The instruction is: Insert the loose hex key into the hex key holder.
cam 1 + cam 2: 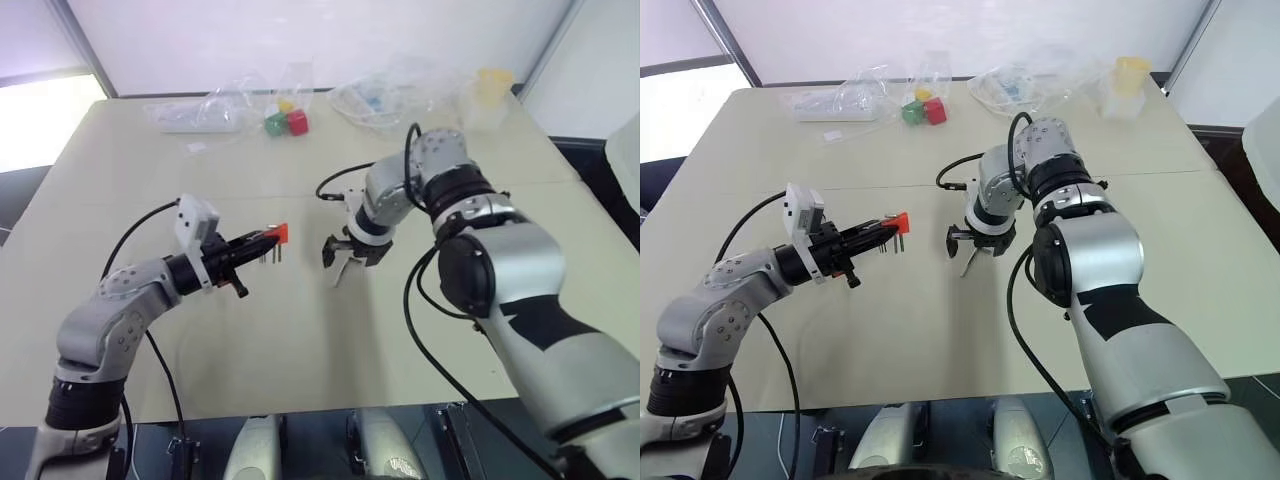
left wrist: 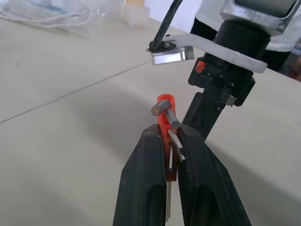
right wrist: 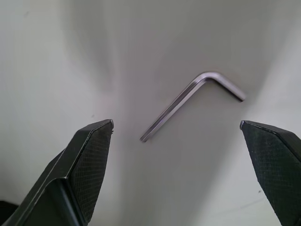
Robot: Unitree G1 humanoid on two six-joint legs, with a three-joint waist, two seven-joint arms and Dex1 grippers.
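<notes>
Orange-red plastic block, the hex key holder [image 2: 165,123]: clamped between the two black fingers of the left gripper [image 1: 262,242], which are closed hard against its sides. Short grey metal keys stick out of the block just past the fingertips; thin key shafts hang beneath it between the fingers. The holder is carried clear of the table [image 1: 300,340], the left gripper reaching level toward the right gripper.

Dark-grey steel rod bent in an L, the loose hex key [image 3: 188,101]: lying flat on the pale table surface, directly under the right gripper [image 1: 973,243] and between its two fingertips as seen in the right wrist view. Neither fingertip touches it; the long leg points toward one finger, the short bent leg toward the other.

Right gripper: pointing steeply down at the table, jaws spread wide apart, nothing between them but the key below. It hangs near the left gripper's tip, the holder's orange end facing it with a gap between.

Far side of the table, well beyond both grippers: a red cube [image 1: 297,122] and a green cube [image 1: 276,124] touching side by side, crumpled clear plastic bags [image 1: 385,95] and a pale yellow cup [image 1: 493,85].
</notes>
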